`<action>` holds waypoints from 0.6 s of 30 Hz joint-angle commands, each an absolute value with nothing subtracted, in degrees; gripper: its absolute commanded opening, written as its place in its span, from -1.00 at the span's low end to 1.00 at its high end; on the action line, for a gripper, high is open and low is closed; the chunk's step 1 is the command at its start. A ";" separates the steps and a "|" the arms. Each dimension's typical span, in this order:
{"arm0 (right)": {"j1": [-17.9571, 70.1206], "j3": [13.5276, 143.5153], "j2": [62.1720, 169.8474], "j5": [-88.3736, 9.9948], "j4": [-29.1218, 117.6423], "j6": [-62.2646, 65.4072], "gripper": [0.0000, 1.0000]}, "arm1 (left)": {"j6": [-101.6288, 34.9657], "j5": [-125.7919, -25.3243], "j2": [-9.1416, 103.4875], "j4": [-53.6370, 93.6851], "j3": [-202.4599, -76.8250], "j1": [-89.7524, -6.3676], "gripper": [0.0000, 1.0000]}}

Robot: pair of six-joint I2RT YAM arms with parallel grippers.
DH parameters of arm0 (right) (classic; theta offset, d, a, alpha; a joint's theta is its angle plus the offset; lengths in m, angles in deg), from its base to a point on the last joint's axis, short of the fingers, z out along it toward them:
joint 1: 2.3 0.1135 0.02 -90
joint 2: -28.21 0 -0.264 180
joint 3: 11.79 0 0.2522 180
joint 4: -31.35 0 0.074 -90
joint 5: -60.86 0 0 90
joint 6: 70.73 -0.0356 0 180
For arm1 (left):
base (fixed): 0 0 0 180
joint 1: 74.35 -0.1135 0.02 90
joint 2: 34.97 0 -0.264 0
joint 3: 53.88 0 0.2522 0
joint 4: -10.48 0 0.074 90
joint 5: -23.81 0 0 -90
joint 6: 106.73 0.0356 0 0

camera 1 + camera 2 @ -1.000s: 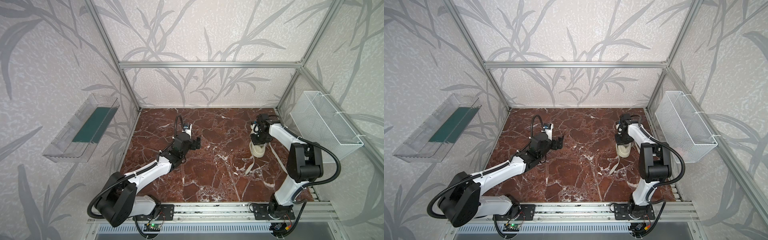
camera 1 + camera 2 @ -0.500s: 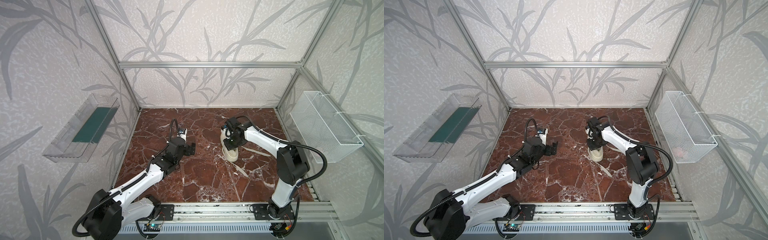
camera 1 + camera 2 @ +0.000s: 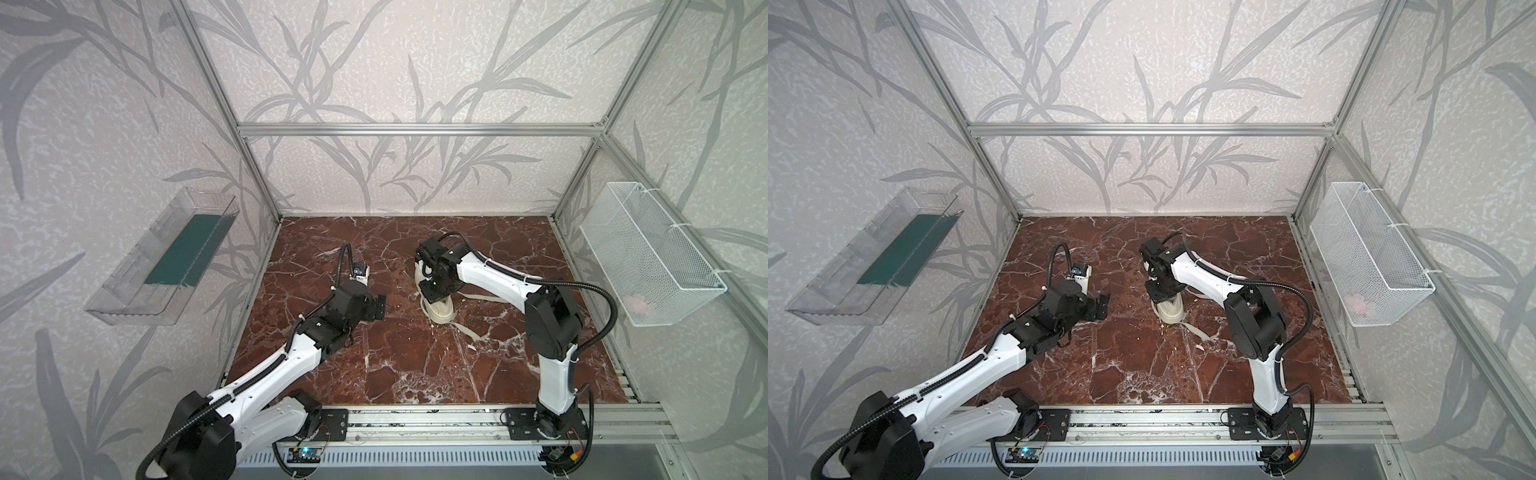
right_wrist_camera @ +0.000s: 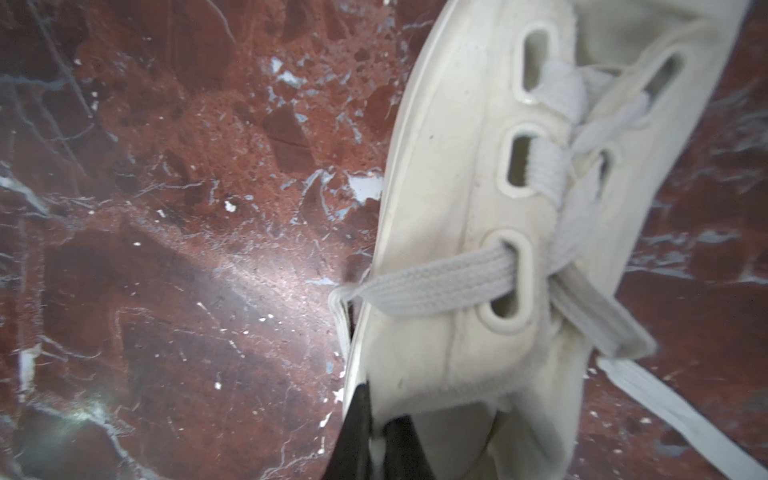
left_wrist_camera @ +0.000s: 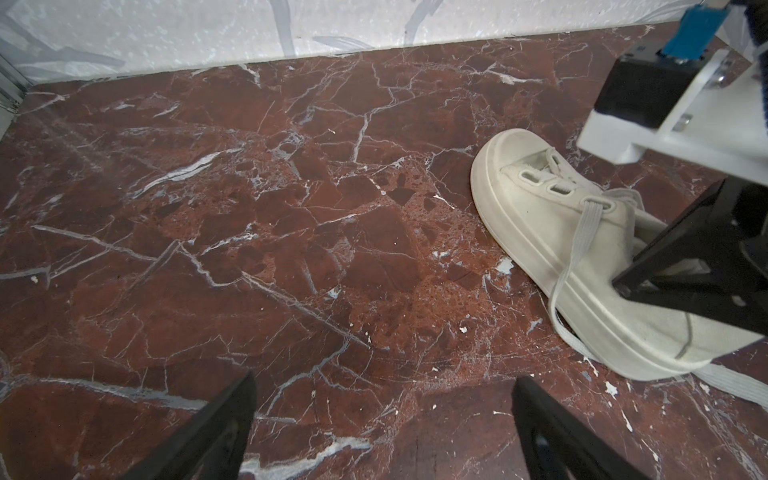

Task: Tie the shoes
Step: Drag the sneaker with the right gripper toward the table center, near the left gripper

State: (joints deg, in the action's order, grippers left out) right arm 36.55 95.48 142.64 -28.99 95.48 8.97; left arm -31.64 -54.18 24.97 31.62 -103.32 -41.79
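Note:
In both top views the cream shoe (image 3: 441, 311) (image 3: 1172, 312) stands on the marble floor near the middle, heel toward the front rail. My right gripper (image 3: 432, 291) (image 4: 378, 419) is shut on the side wall of its opening, one finger outside and one inside. The flat laces (image 4: 436, 282) are threaded through the eyelets, and their loose ends trail over the floor (image 3: 465, 329). My left gripper (image 3: 376, 307) (image 5: 382, 386) hovers open and empty just left of the shoe (image 5: 552, 232).
A white mesh basket (image 3: 648, 257) hangs on the right wall. On the left wall hangs a clear tray (image 3: 166, 257) with a green sheet inside. An aluminium rail (image 3: 415, 419) runs along the front, and the patterned back wall stands behind.
My right gripper has dragged the shoe from the right side of the floor toward the middle. The left arm pulled back a little toward the front and stays open.

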 commanded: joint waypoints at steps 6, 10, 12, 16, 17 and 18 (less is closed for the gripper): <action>32.71 97.42 142.58 -20.63 101.01 16.63 -0.80 | -32.45 -53.53 24.92 31.79 -102.71 -42.05 0.95; 31.29 94.92 141.67 -20.99 98.87 17.33 -0.80 | -32.71 -53.95 25.76 31.61 -102.97 -42.09 0.95; 31.06 94.47 142.22 -21.92 98.98 16.59 -0.81 | -32.72 -53.97 26.00 31.54 -102.97 -42.17 0.95; 32.19 92.69 142.24 -26.32 97.86 12.21 -0.81 | -32.72 -53.82 26.33 31.44 -103.06 -42.15 0.95; 32.76 92.13 141.90 -27.22 96.83 10.66 -0.82 | -32.68 -53.56 26.38 31.46 -103.06 -42.11 0.95; 33.31 92.09 141.85 -28.42 96.35 9.41 -0.82 | -32.63 -53.40 26.38 31.43 -102.98 -42.23 0.95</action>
State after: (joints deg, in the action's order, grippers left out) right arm 31.50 93.78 143.03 -23.84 97.45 13.56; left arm -31.80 -54.20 26.20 31.53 -103.15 -41.90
